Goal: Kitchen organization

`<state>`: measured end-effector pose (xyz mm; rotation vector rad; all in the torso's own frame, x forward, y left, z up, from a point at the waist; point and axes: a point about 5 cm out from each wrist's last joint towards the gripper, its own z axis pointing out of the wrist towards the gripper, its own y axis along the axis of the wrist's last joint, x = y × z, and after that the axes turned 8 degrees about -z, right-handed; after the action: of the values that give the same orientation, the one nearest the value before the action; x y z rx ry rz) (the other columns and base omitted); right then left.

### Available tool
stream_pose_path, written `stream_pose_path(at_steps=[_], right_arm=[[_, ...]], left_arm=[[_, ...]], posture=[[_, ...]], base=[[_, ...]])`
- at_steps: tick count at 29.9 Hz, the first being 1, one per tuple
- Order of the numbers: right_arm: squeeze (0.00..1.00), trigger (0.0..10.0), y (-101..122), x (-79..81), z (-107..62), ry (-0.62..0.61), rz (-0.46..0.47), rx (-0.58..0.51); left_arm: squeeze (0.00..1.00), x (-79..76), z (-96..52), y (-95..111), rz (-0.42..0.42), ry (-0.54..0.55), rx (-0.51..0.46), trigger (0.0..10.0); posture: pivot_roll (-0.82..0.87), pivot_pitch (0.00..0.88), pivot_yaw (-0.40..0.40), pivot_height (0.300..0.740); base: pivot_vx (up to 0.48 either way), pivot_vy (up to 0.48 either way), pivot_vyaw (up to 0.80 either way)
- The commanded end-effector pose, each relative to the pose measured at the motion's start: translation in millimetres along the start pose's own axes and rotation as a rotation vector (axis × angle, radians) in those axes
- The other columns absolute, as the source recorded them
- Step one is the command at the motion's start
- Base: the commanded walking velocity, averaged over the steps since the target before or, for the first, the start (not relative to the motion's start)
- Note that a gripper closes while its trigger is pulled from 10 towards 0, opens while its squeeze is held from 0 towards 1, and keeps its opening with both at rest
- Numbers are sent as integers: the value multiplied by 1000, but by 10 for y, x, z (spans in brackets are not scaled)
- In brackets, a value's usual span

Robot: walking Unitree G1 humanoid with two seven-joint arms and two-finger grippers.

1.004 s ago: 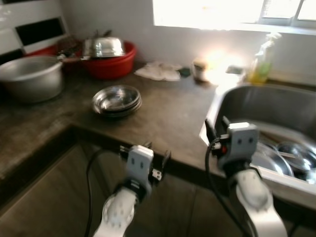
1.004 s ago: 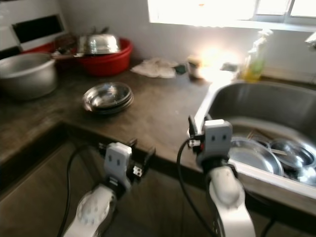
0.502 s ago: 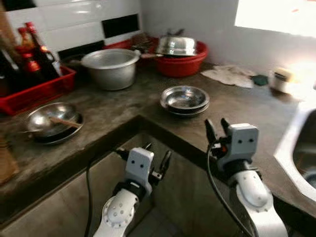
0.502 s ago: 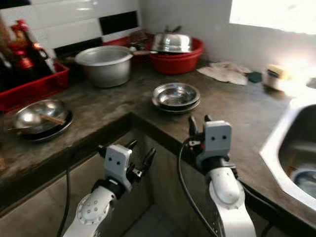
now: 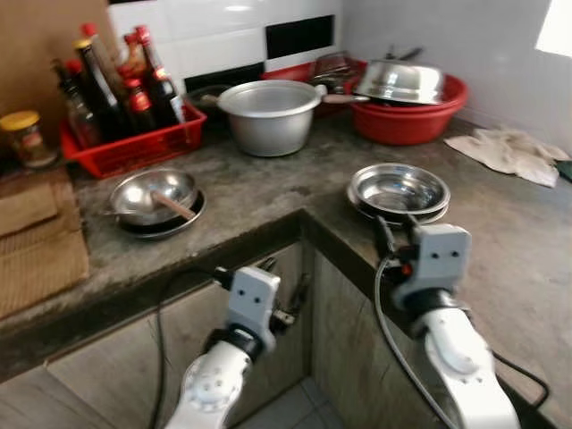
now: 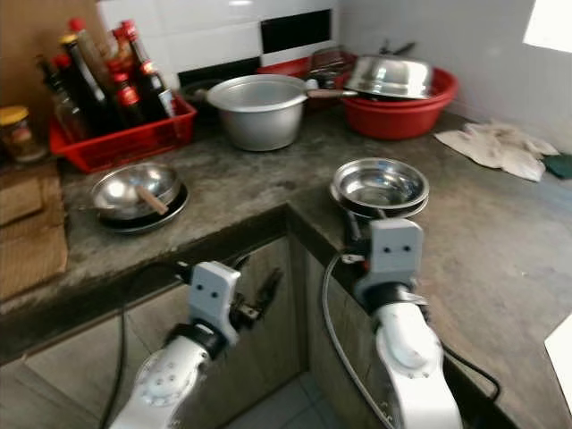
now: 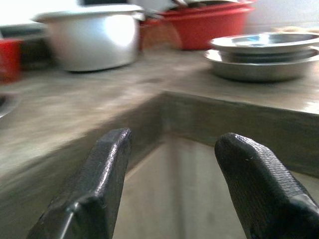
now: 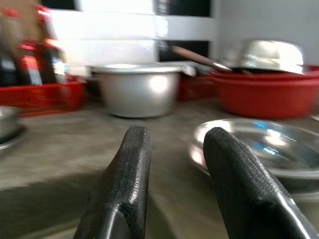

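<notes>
Counter: grey L-shaped stone counter (image 5: 268, 192) is wrapping an inner corner, white-and-black tiles behind.
Plates: stacked steel plates (image 5: 398, 190) are sitting near the corner edge.
Labels: bottle writing is staying unreadable.
Left gripper (image 7: 172, 164): hanging below the edge, fingers wide apart, empty.
Right gripper (image 8: 174, 149): hovering beside the plates, fingers narrowly parted, empty.

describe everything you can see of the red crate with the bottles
The red crate looks like plastic, low and rectangular with slotted walls. It stands flat on the grey counter against the tiled wall, holding several upright dark bottles with red and yellow caps. A jar stands to its left and a metal pot to its right.
</notes>
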<state>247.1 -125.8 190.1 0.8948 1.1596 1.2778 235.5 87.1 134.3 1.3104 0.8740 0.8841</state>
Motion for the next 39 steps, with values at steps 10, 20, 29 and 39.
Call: stream_pose_path(at_steps=[10,20,29,39], right_arm=[[0,10000,166,-115,662,185,-149,-24],[0,10000,160,-179,684,128,-69,-29],[0,10000,86,-176,578,98,-23,-13],[0,10000,-78,-107,267,58,20,44]], left_arm=[[0,-90,-57,-91,-15,-7,46,10000],[0,-117,-121,-94,-2,0,48,10000],[0,-96,-109,-98,-3,1,50,10000],[0,-56,-56,-47,-1,7,28,10000]], posture=[[111,2,-24,740],[126,12,-44,740],[110,2,-35,740],[106,2,-21,740]], base=[[0,0,240],[0,0,0],[0,0,-150],[0,33,-691]])
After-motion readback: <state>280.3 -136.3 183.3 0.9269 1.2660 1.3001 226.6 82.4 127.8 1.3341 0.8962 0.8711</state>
